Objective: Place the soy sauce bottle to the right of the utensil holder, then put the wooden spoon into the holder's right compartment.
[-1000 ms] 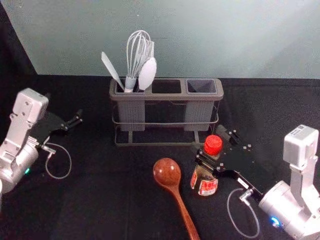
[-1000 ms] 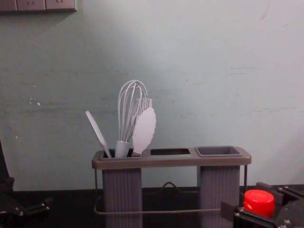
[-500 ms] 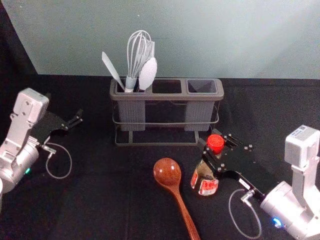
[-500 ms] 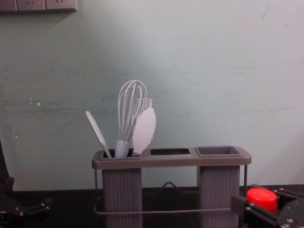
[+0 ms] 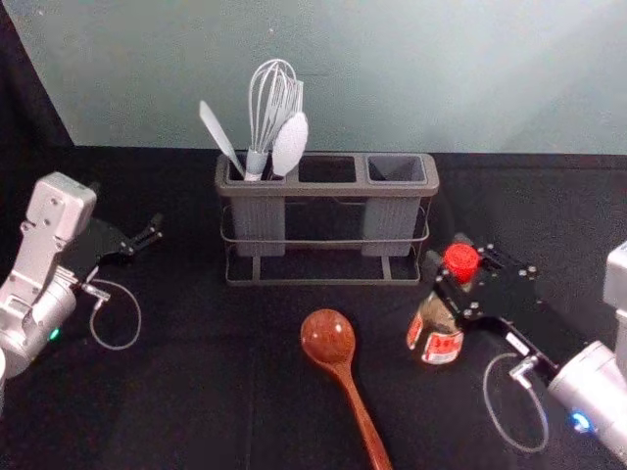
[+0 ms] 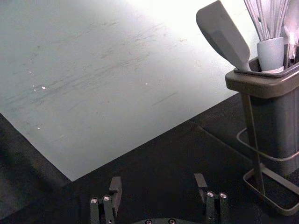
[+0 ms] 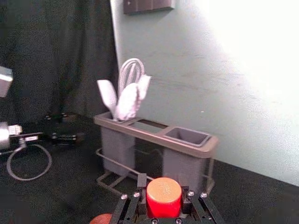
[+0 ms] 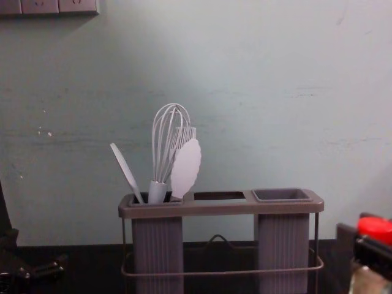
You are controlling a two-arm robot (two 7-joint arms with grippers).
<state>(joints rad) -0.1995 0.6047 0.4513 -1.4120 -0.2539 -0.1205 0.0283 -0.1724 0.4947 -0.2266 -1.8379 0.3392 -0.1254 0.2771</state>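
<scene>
My right gripper is shut on the soy sauce bottle just under its red cap, in front of the utensil holder's right end. In the right wrist view the red cap sits between the fingers of my right gripper. The grey utensil holder stands at the back, its right compartment holding nothing. The wooden spoon lies on the table left of the bottle, bowl toward the holder. My left gripper is parked at the left; in the left wrist view my left gripper is open.
A whisk, a white spatula and other white utensils stand in the holder's left compartment. Behind the black-covered table rises a pale wall. The spoon's handle reaches the near edge of the head view.
My right gripper has moved to the right with the soy sauce bottle, away from the spoon and past the holder's right end in the chest view. The left arm, holder and spoon have stayed still.
</scene>
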